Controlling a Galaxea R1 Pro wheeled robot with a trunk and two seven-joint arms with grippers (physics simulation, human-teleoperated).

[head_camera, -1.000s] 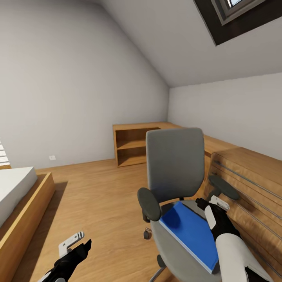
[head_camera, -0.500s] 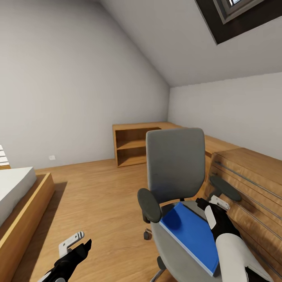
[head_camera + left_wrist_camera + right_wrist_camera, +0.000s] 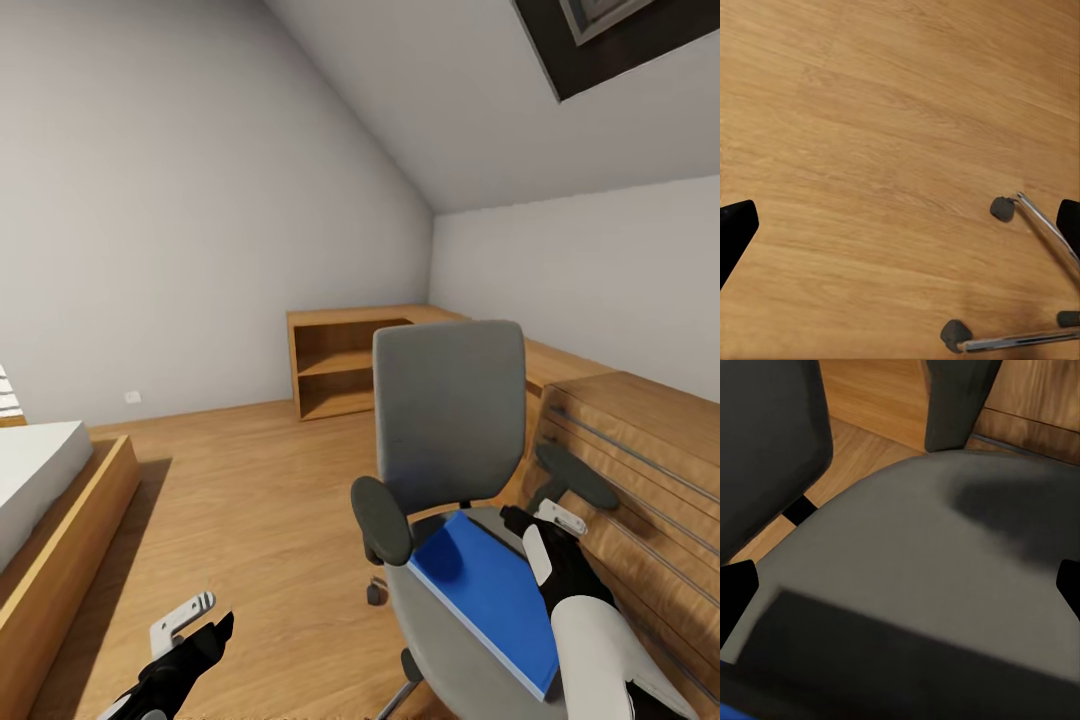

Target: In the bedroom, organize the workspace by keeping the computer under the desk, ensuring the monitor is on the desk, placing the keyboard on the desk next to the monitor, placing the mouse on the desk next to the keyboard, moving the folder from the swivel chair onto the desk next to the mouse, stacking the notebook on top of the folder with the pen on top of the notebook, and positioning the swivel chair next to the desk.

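Wood floor (image 3: 250, 500) surrounds the swivel chair (image 3: 450, 420). Its blue folder (image 3: 490, 590) looks thin, light, slippery; grab an edge. Right tool (image 3: 545, 520) beside it, left tool (image 3: 190, 625) low; can't tell either's opening.

We see a glossy white right forearm (image 3: 610, 650) ending in black; the left gripper (image 3: 185, 625) shows black casing, silver bracket.

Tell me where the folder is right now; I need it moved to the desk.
In the head view, the folder lies flat on the swivel chair seat at lower right, between the armrests, with the right gripper at its far right edge.
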